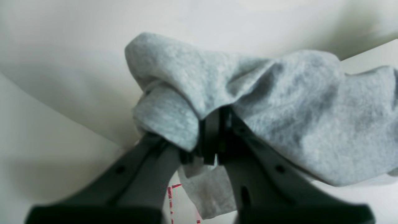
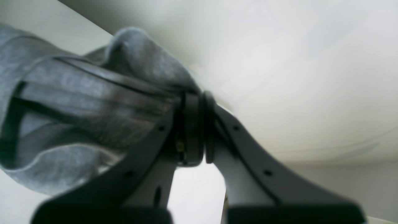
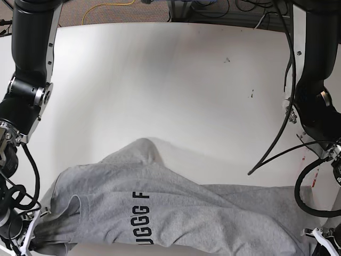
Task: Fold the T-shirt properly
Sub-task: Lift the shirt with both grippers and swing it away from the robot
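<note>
The T-shirt (image 3: 176, 213), light grey with black lettering, is held up by both grippers, stretched and wrinkled, above the near part of the white table (image 3: 160, 80), one bump raised toward the middle. In the left wrist view my left gripper (image 1: 214, 137) is shut on a bunched fold of the T-shirt (image 1: 295, 109), which drapes over its fingers. My right gripper (image 2: 196, 124) is shut on the T-shirt (image 2: 62, 102), and the cloth trails off to the left. In the base view the left gripper (image 3: 318, 238) is at the shirt's right end and the right gripper (image 3: 29, 240) at its left end, both partly cut off.
Both black arms rise along the table's sides, with a black cable (image 3: 272, 149) looping off the right one. Red tape marks (image 3: 314, 181) sit near the right edge and show below the left gripper (image 1: 170, 193). Cables lie beyond the far edge.
</note>
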